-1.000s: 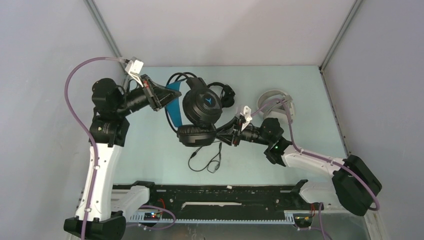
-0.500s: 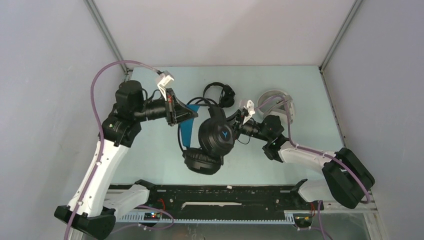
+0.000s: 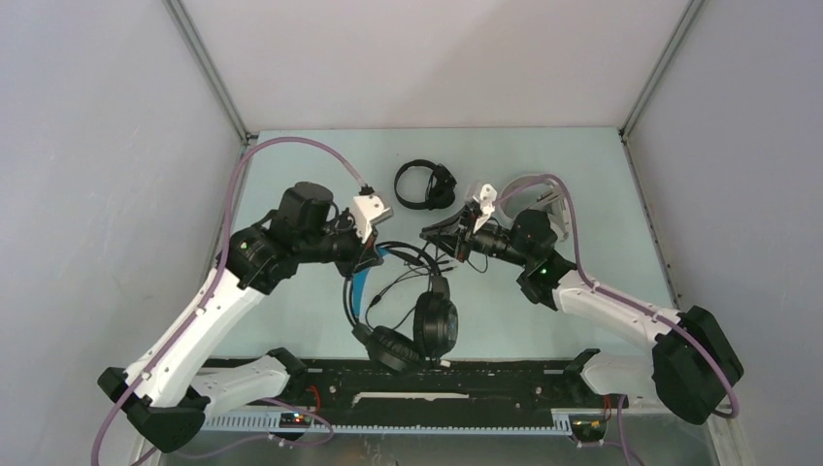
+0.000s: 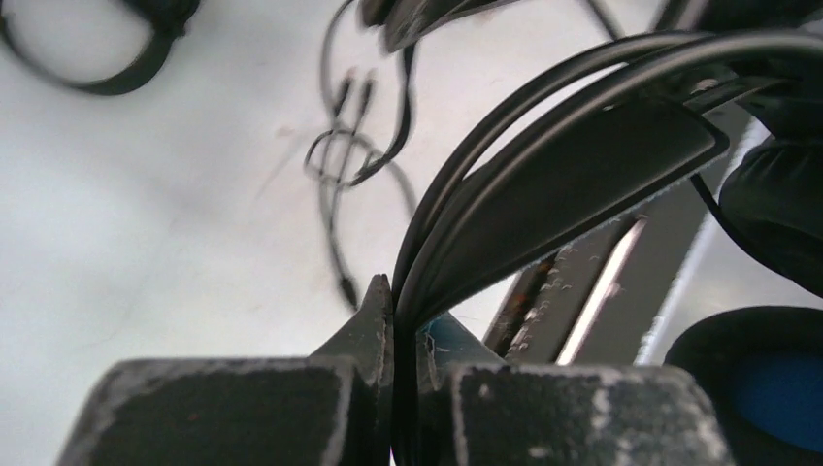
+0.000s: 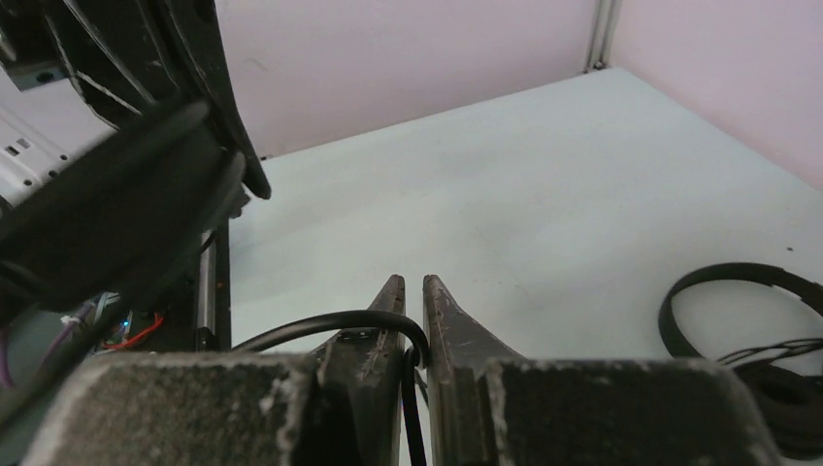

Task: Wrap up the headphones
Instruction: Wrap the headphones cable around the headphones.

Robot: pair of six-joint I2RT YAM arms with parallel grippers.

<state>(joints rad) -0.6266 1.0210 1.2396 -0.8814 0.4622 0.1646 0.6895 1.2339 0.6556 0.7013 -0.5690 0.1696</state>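
Note:
The bulky black headphones (image 3: 427,325) hang tilted near the table's front, ear cups low, the blue-lined headband (image 3: 364,286) leading up to my left gripper (image 3: 377,254). That gripper (image 4: 406,296) is shut on the black headband (image 4: 543,184). My right gripper (image 3: 432,235) sits just right of it, its jaws (image 5: 414,283) nearly together on the black cable (image 5: 320,325). More loops of cable (image 4: 340,155) trail below the headband. The slim black headset (image 3: 424,184) lies on the table behind both grippers. The light-grey headset (image 3: 549,197) is mostly hidden behind my right arm.
A black rail (image 3: 485,374) runs along the near edge, right below the hanging ear cups. Grey walls close in the table on three sides. The slim headset (image 5: 738,320) lies behind my right fingers.
My left gripper carried the headband right and nearer, so the ear cups swung down toward the front rail. My right gripper moved back and closed on the cable.

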